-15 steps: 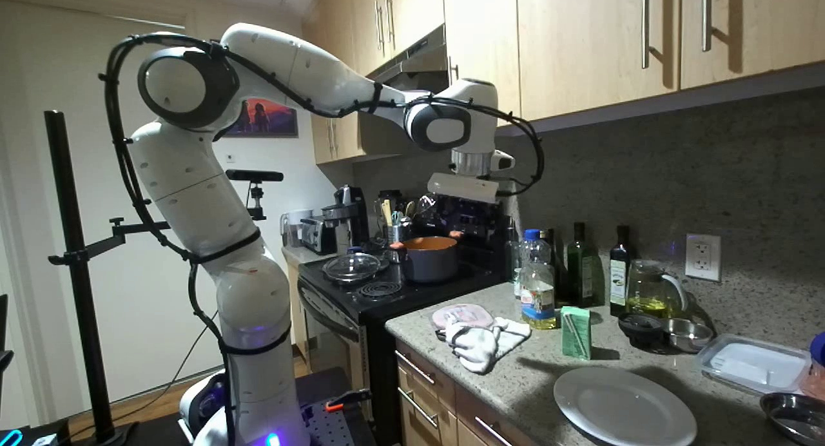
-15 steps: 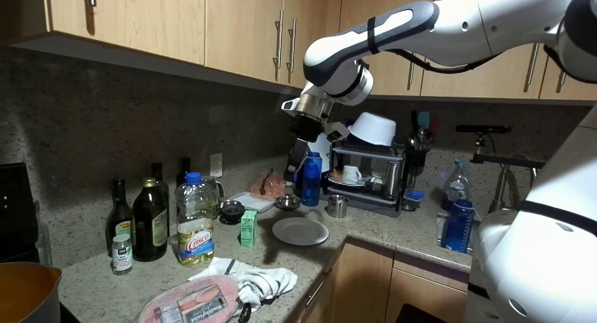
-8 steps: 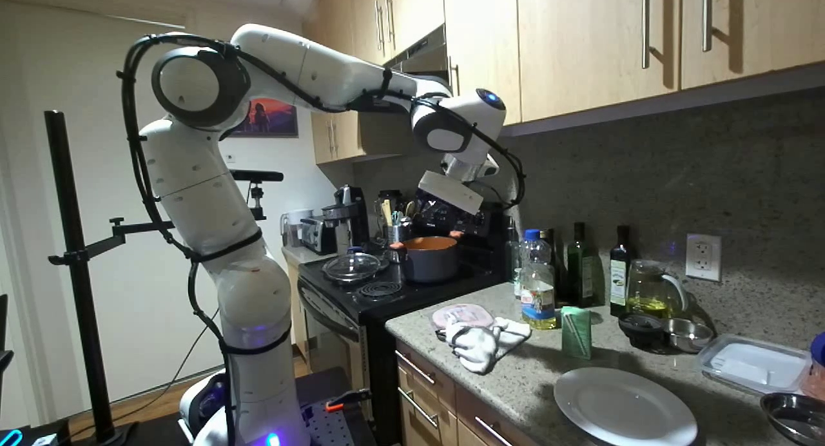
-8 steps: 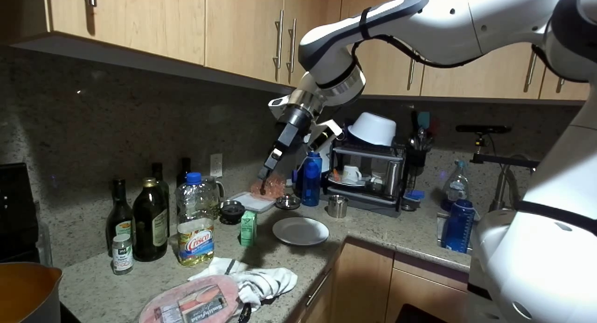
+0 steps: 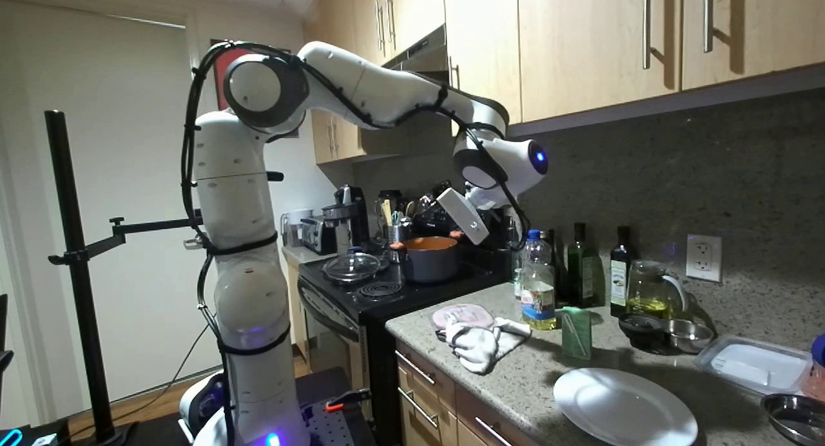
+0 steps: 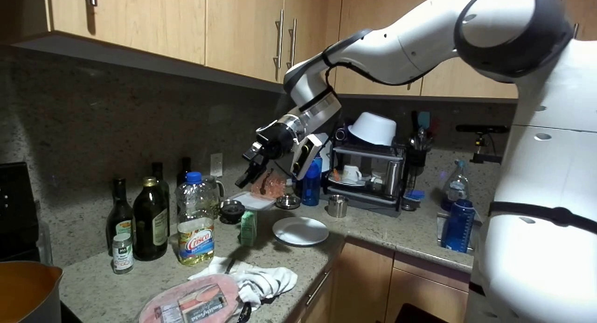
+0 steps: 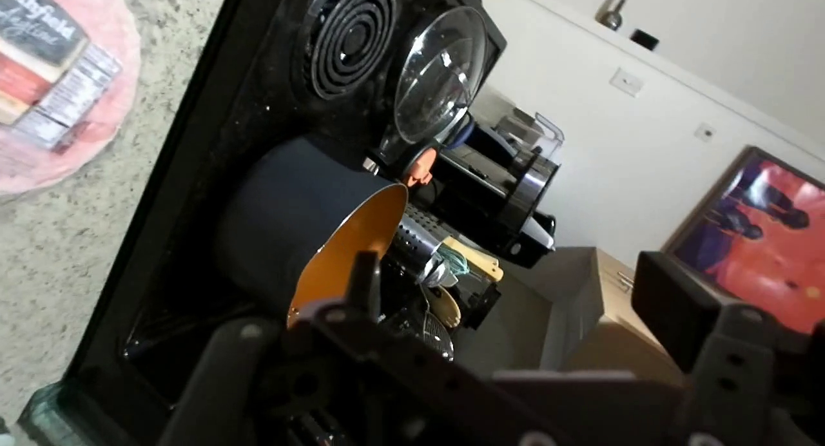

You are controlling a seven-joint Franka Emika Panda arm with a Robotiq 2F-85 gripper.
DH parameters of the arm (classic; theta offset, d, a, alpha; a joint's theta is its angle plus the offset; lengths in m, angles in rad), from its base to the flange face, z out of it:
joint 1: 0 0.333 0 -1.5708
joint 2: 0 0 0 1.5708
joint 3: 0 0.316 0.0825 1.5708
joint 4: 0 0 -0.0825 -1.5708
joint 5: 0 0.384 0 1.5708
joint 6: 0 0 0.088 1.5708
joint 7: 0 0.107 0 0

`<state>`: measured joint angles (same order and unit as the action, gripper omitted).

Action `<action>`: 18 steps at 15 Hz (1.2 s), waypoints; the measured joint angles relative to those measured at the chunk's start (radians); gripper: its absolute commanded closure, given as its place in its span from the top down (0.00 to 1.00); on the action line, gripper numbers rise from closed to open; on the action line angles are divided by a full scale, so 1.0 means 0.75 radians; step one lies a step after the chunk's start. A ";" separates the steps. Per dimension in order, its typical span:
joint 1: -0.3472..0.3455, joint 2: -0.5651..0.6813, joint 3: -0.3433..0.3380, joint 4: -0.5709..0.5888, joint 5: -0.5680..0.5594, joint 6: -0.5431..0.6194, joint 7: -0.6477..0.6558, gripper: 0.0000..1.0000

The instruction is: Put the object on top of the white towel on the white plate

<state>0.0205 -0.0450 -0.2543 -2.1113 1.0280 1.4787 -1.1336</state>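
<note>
Smithfield pack (image 6: 193,300) beside the white towel (image 6: 267,284), Crisco bottle (image 6: 196,241) near (hand (image 7: 517,288) spread wide)

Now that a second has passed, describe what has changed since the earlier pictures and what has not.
In both exterior views the arm sits lower. In an exterior view the tool has swung toward the picture's left and tipped from steeply downward to a slant. Nothing was taken hold of or let go; it stays open. The white towel, white plate and pink package stayed put.

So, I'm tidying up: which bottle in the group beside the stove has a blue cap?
The clear Crisco bottle; the dark bottles near it are capped in gold or black.
</note>
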 measured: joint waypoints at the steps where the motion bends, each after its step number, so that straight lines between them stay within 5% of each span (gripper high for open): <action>1: -0.027 0.068 0.004 0.036 0.041 -0.034 0.003 1.00; 7: -0.174 0.353 0.033 0.215 0.124 -0.072 0.060 1.00; 18: -0.194 0.397 0.082 0.193 -0.007 0.143 0.109 1.00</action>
<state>-0.1247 0.2531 -0.1928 -1.9665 1.0228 1.5859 -1.0517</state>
